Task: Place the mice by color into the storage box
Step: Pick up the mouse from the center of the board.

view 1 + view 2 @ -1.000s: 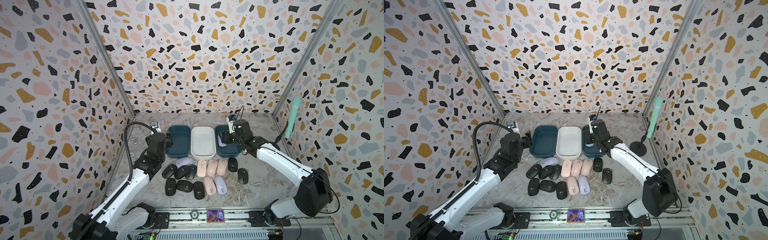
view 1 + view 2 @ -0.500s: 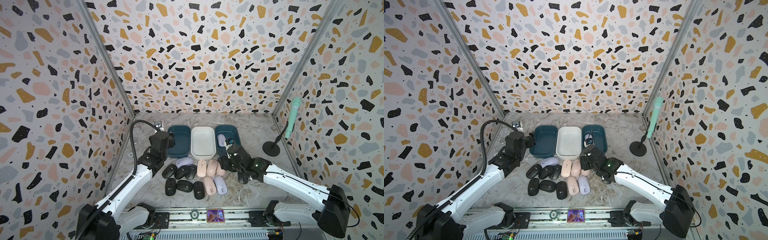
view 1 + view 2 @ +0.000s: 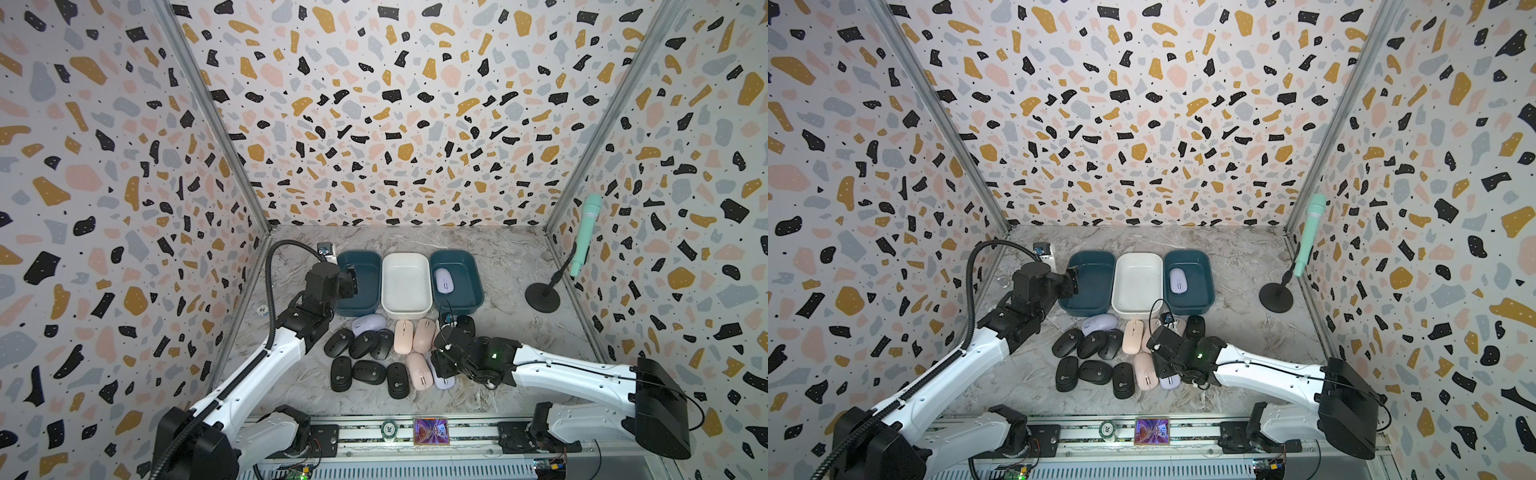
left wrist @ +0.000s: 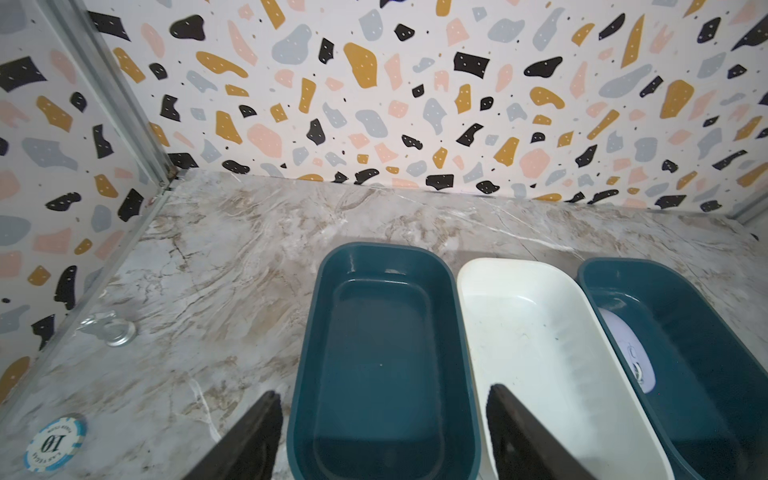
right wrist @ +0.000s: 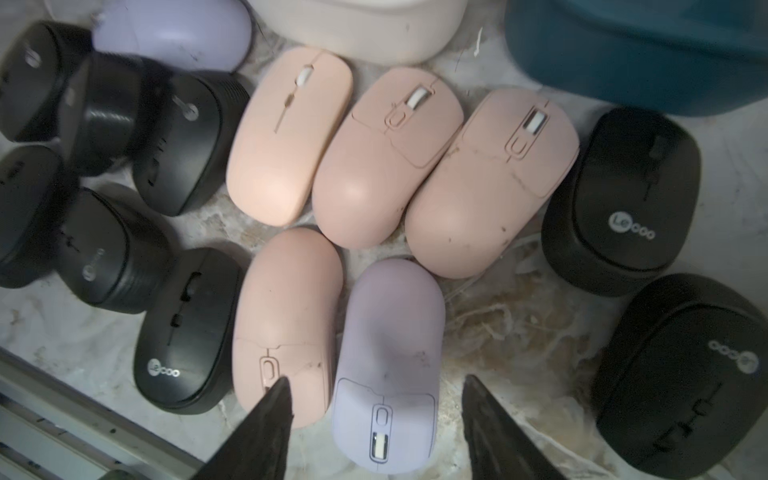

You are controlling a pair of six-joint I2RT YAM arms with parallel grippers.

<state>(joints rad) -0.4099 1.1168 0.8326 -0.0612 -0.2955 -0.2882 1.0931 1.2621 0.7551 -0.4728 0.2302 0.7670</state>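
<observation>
Three storage bins stand in a row at the back: a teal bin (image 3: pixel 365 270), a white bin (image 3: pixel 405 282) and a second teal bin (image 3: pixel 461 286) holding one lavender mouse (image 3: pixel 443 279). The other mice lie clustered in front: several black (image 3: pixel 338 343), several pink (image 3: pixel 403 336), a lavender one (image 3: pixel 369 323) at the back. My right gripper (image 5: pixel 377 379) hovers open over the front lavender mouse (image 5: pixel 390 353), one finger over the neighbouring pink mouse (image 5: pixel 286 316). My left gripper (image 4: pixel 384 391) is open and empty above the near end of the first teal bin (image 4: pixel 374 247).
A mint microphone (image 3: pixel 584 237) on a black stand (image 3: pixel 542 297) rises by the right wall. A poker chip (image 4: pixel 54 444) and a metal ring (image 4: pixel 112 332) lie by the left wall. A small camera (image 3: pixel 327 250) sits on the left arm.
My right arm has left the lavender mouse in the right teal bin and swung forward to the front of the cluster. The left arm edged slightly toward its bin.
</observation>
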